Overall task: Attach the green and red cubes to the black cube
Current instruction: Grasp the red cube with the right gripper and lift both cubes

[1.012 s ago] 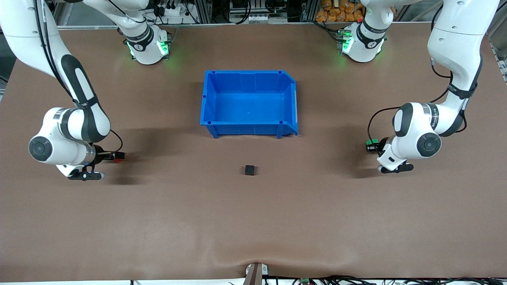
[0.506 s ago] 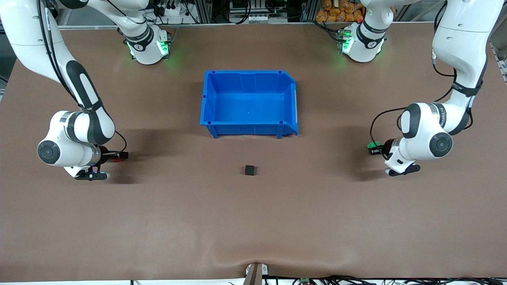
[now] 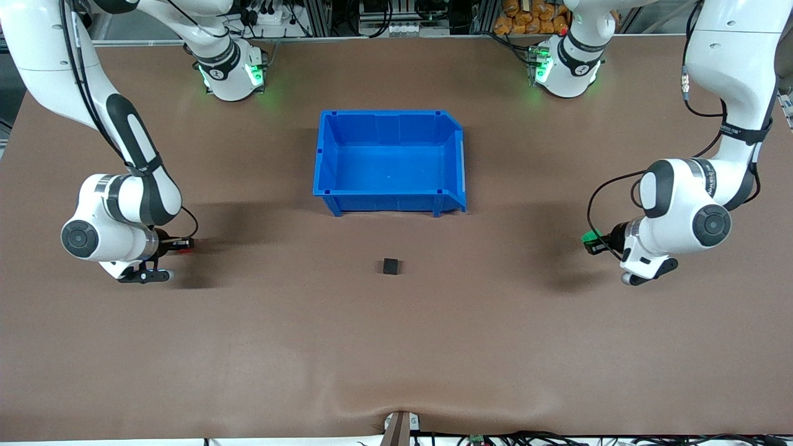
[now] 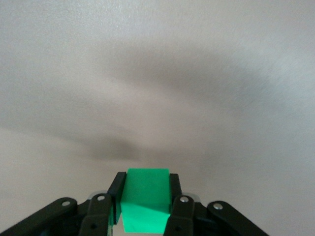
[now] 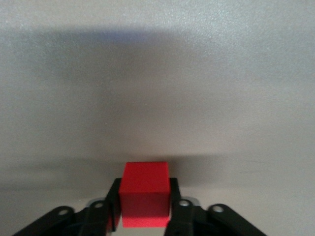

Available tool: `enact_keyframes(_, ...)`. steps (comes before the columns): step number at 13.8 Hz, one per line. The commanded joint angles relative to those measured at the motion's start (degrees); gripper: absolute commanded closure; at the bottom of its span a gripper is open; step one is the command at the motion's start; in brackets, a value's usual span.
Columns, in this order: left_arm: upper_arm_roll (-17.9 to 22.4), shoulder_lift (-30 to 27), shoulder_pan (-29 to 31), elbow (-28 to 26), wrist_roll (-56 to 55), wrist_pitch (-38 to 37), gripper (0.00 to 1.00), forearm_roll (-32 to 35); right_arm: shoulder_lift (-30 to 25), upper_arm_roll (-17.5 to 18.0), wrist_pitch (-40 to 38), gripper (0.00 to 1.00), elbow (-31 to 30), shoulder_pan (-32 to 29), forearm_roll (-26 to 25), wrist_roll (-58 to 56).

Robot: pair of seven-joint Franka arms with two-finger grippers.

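The black cube [image 3: 390,266] sits on the brown table, nearer the front camera than the blue bin. My left gripper [image 3: 592,242] is shut on the green cube [image 3: 589,236], held just above the table toward the left arm's end; in the left wrist view the green cube [image 4: 145,199] sits between the fingers [image 4: 114,194]. My right gripper [image 3: 183,244] is closing on the red cube [image 3: 184,244], still resting on the table toward the right arm's end; in the right wrist view the red cube [image 5: 145,194] sits between the fingers [image 5: 173,196]. Both grippers are well apart from the black cube.
An empty blue bin [image 3: 460,158] stands in the middle of the table, farther from the front camera than the black cube. The two arm bases [image 3: 230,68] [image 3: 567,65] stand along the table's edge by the robots.
My left gripper with the green cube has drifted toward the left arm's end of the table and lower in the front view. My right gripper has lowered slightly and is closing on the red cube.
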Motion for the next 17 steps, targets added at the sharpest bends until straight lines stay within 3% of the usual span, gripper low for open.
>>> enact_keyframes(1, -0.23, -0.65, -0.31, 1.4, -3.26, -1.7, 1.0, -2.31, -0.1, -0.3, -0.22, 1.0, 0.36, 0.88, -3.0, 0.62)
enact_keyframes(4, -1.98, -0.74, -0.23, 2.28, -9.57, -1.79, 1.0, -2.31, -0.89, -0.3, -0.92, 1.0, 2.8, 2.03, -5.12, -4.97)
enact_keyframes(9, -4.97, -0.56, -0.58, 3.86, -20.31, -1.7, 1.0, -2.31, -1.85, -0.39, -1.19, 1.0, 8.87, 0.8, -5.12, -32.55)
enact_keyframes(13, -5.5, 0.93, -2.15, 7.19, -28.12, -1.7, 1.0, -2.48, -4.84, 0.23, -1.27, 1.0, 10.28, 2.38, -4.5, -49.96)
enact_keyframes(17, -5.59, 3.48, -5.23, 10.89, -39.45, -1.7, 1.0, -3.1, -4.06, 6.54, -2.15, 1.0, 18.44, 3.08, -4.33, -62.38)
